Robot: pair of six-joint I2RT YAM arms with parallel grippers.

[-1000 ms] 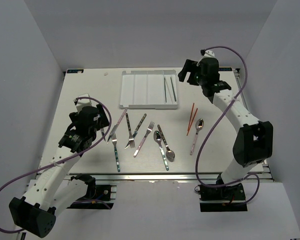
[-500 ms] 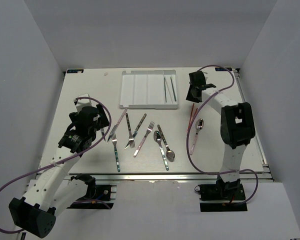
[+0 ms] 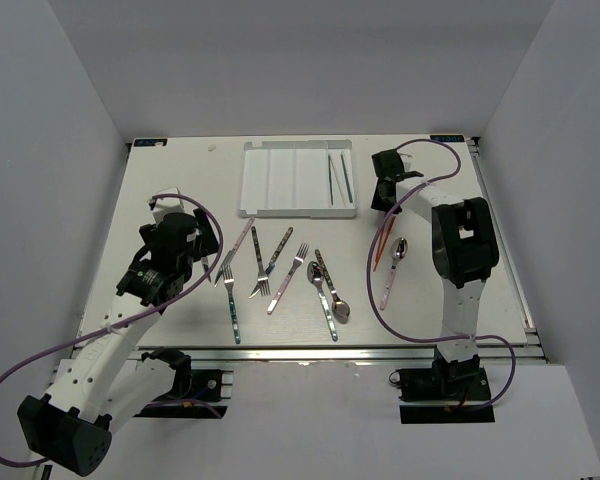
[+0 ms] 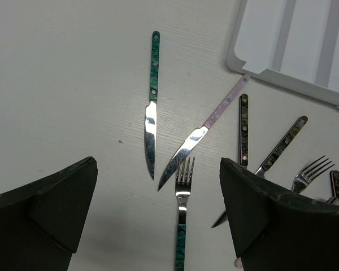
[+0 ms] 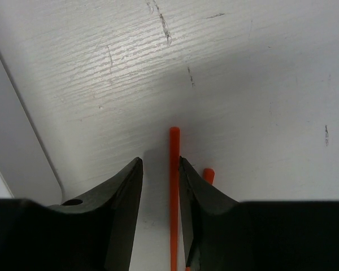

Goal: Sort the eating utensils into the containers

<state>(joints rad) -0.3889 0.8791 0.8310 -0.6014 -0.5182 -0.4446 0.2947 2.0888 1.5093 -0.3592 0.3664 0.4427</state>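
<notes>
Right wrist view: our right claw (image 5: 160,169) straddles a red chopstick (image 5: 174,192) lying on the bench (image 5: 243,84).
Its jaws are narrowed but not closed; we see a gap on one side. A second red chopstick (image 5: 208,175) lies just beside, with the white tray (image 5: 20,147) near. Our left claw (image 4: 158,186) gapes fully, holding nothing, above a teal-handled knife (image 4: 151,124), a pink-handled knife (image 4: 200,135) and a fork (image 4: 182,192). From above, more cutlery (image 3: 327,285) lies before the tray, with three thin chopsticks (image 3: 331,175) in its rightmost slot.

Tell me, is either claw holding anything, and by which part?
The left gripper is open and empty. The right gripper straddles one red chopstick near its end; whether it actually pinches it cannot be told.
</notes>
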